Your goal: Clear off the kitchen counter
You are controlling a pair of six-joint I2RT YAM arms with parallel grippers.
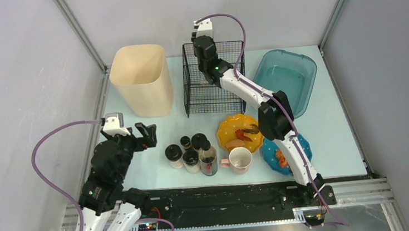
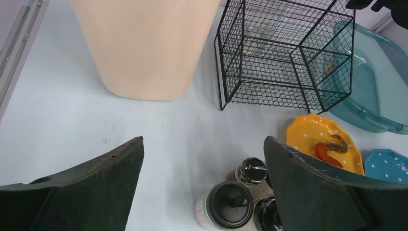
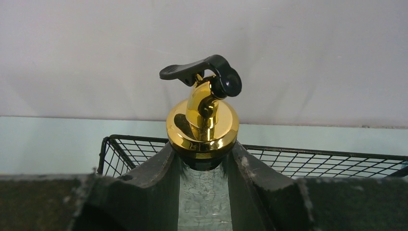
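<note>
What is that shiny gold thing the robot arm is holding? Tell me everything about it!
It is a bottle's pourer cap: a shiny gold metal dome with a bent gold spout and a black lever flap on top. Below it the bottle body looks like clear patterned glass. The right gripper pinches the bottle under the cap, both fingers touching it, over the black wire basket.
</note>
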